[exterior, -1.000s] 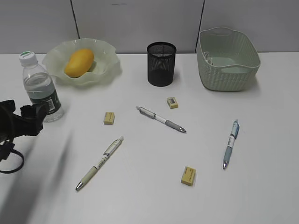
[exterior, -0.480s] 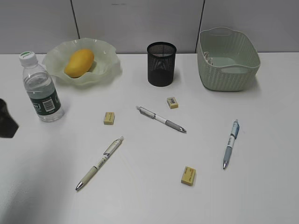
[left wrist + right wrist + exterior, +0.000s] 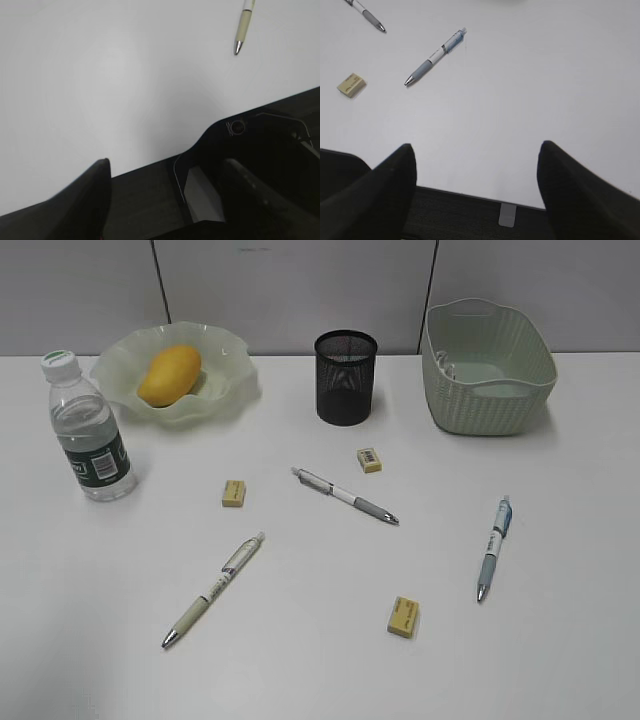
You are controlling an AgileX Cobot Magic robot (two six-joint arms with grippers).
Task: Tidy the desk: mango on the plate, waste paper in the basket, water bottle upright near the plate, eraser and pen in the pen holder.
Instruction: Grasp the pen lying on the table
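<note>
In the exterior view the mango (image 3: pixel 168 374) lies on the wavy green plate (image 3: pixel 228 392). The water bottle (image 3: pixel 88 430) stands upright to the plate's front left. The black mesh pen holder (image 3: pixel 345 378) stands at the back middle. The basket (image 3: pixel 490 390) is at the back right, with a bit of white waste paper (image 3: pixel 444 363) inside. Three pens (image 3: pixel 212 590) (image 3: pixel 345 495) (image 3: pixel 493 546) and three erasers (image 3: pixel 234 493) (image 3: pixel 369 460) (image 3: pixel 404 616) lie on the desk (image 3: pixel 300 670). My left gripper (image 3: pixel 170 200) and right gripper (image 3: pixel 477 165) are open, empty, and over the desk's front edge.
The left wrist view shows a cream pen's tip (image 3: pixel 243 25) at the top. The right wrist view shows the blue pen (image 3: pixel 435 57), an eraser (image 3: pixel 351 84) and the grey-grip pen (image 3: pixel 367 15). A grey partition wall stands behind the desk.
My left arm was beside the water bottle, then drew back to the left and left the exterior view. The bottle stays upright. Nothing else moved.
</note>
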